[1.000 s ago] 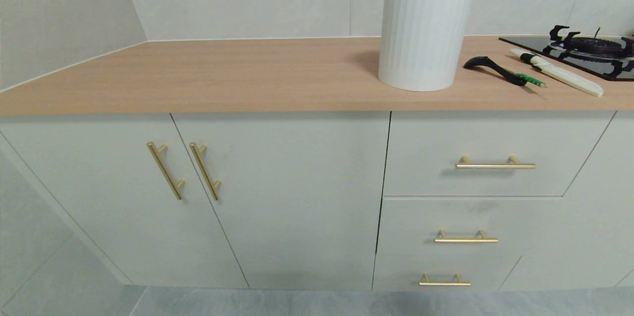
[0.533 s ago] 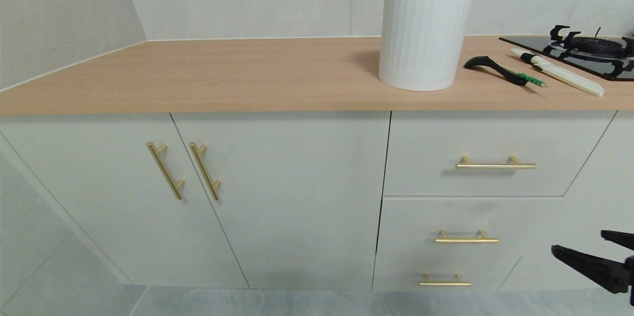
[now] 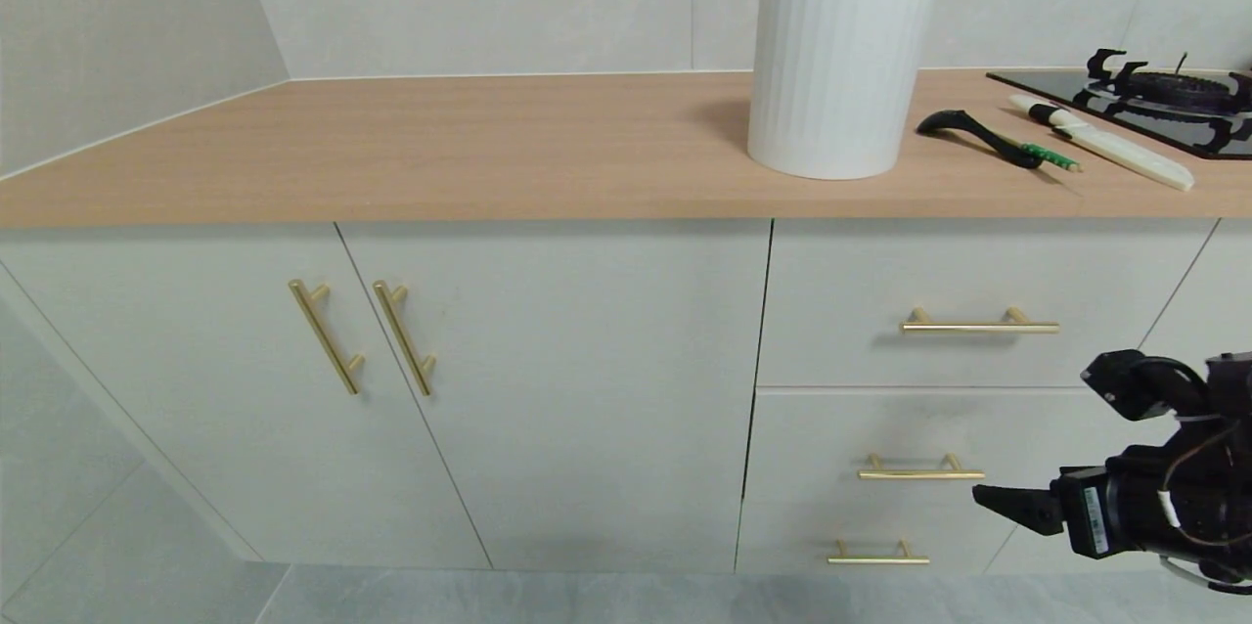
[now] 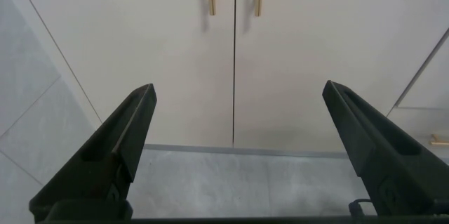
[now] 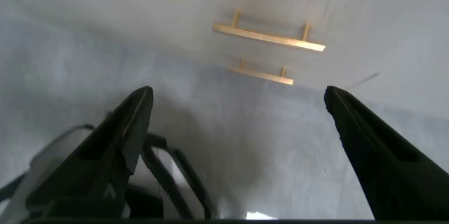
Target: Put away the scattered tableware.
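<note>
**Inspector:** Tableware location first, please.

**Operator:** Two pieces lie on the tabletop (image 3: 440, 150) at the upper right of the head view. One is a black utensil (image 3: 978, 135) with a green end. Just beside it, nearer the stove (image 3: 1169, 96), is a cream knife (image 3: 1110, 145). I cannot tell whether they touch. A tall white ribbed container (image 3: 836, 47) stands upright just left of them.

**Inspector:** And the claws?

**Operator:** The right claw (image 5: 237, 94) has its jaws spread wide and holds nothing. It hangs at the lower right of the head view, before the drawers (image 3: 929, 428) and well below the tabletop. The left claw (image 4: 238, 87) is likewise spread and empty, low down facing the cabinet doors (image 4: 233, 55).

**Inspector:** Which step is in hand, in your judgement?

**Operator:** Nothing is picked up, so the task is at its start. I judge it to be the right arm's approach to a drawer handle. Whether the pieces belong in the container or a drawer, I cannot say.

**Inspector:** Recommendations, then. Once the drawer is open, rise clear of the tabletop edge before moving inward. Take the black utensil first, as it lies farther from the stove. Set the jaws square across its handle at mid-length. Both pieces lie flat and thin, so the fingertips must come right down to the surface. Keep well off the container, which is tall and may tip if struck. Do not nudge the knife toward the stove.
</note>
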`<state>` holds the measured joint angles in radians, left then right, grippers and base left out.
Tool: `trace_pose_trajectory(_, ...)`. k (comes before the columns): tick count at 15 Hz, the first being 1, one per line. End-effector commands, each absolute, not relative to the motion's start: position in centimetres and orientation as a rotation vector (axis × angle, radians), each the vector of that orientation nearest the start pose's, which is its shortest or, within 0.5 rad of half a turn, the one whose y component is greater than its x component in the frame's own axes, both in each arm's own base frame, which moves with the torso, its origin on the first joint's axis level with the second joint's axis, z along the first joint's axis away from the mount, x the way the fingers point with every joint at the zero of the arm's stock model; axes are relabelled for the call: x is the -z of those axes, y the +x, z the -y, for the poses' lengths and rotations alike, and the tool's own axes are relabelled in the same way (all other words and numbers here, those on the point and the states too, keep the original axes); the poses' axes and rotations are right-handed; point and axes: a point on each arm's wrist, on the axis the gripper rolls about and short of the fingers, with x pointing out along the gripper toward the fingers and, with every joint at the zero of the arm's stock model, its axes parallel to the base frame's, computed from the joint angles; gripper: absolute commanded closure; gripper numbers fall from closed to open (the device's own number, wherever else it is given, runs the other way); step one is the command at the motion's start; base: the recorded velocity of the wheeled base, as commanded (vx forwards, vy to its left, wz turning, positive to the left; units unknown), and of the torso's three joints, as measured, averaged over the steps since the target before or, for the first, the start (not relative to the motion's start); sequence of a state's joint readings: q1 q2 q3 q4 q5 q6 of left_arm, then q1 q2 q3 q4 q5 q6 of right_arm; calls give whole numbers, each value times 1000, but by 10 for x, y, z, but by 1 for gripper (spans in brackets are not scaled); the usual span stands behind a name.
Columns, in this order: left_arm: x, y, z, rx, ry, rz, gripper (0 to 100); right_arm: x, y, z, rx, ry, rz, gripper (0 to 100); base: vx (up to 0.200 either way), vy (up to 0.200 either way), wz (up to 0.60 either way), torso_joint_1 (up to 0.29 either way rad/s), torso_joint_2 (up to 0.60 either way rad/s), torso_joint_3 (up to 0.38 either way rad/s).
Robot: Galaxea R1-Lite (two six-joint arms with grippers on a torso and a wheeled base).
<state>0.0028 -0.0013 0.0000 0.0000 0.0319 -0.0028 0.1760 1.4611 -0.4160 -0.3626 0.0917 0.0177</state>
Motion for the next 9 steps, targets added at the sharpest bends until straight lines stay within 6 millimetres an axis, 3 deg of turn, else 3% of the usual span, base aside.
trace_pose_trajectory(1,-75,-23,-1,-35,-3,0,0,-94,211,-39,-243,-17,-806,0,0,0,0,0,0,0)
trace_pose_trajectory(9,-75,-23,-1,-35,-3,0,0,-40,245,-37,-134,-44,-822,0,0,0,0,0,0,0)
